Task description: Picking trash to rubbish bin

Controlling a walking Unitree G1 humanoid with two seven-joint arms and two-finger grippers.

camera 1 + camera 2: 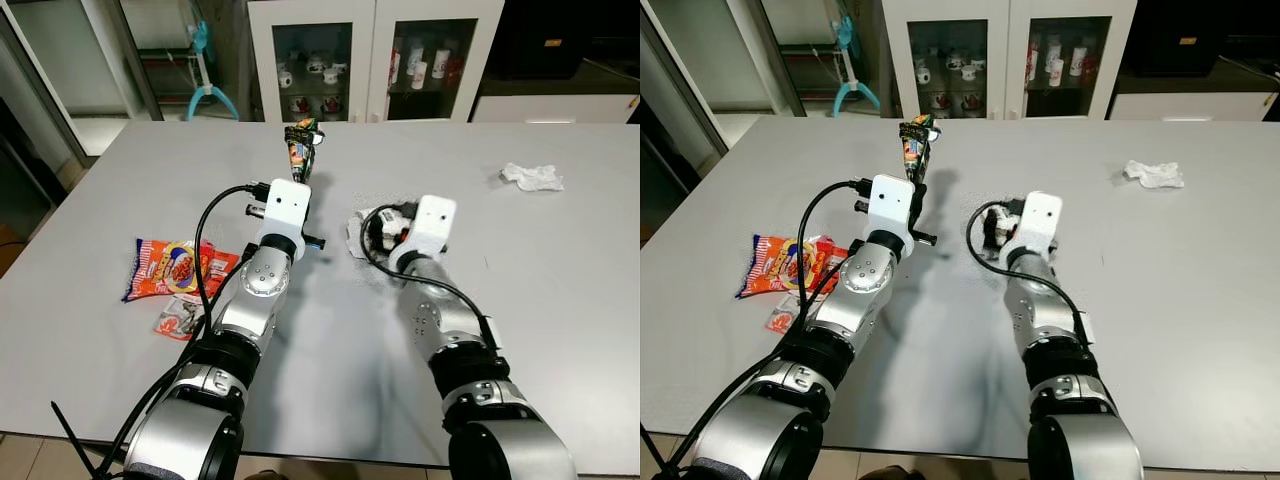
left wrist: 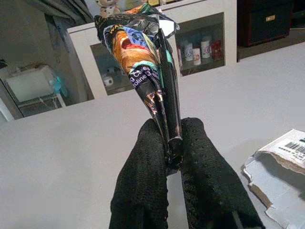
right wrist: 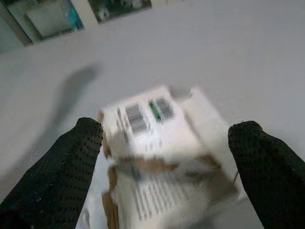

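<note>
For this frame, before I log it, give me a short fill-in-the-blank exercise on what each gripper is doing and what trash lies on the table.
1. The left gripper is shut on a dark snack ____.
2. The right gripper has its fingers ____ around the torn white package with barcodes.
3. The orange snack bag lies on the table on the robot's ____ side.
4. The crumpled white tissue lies ____ from both grippers.

Missing words: wrapper; open; left; apart
</note>
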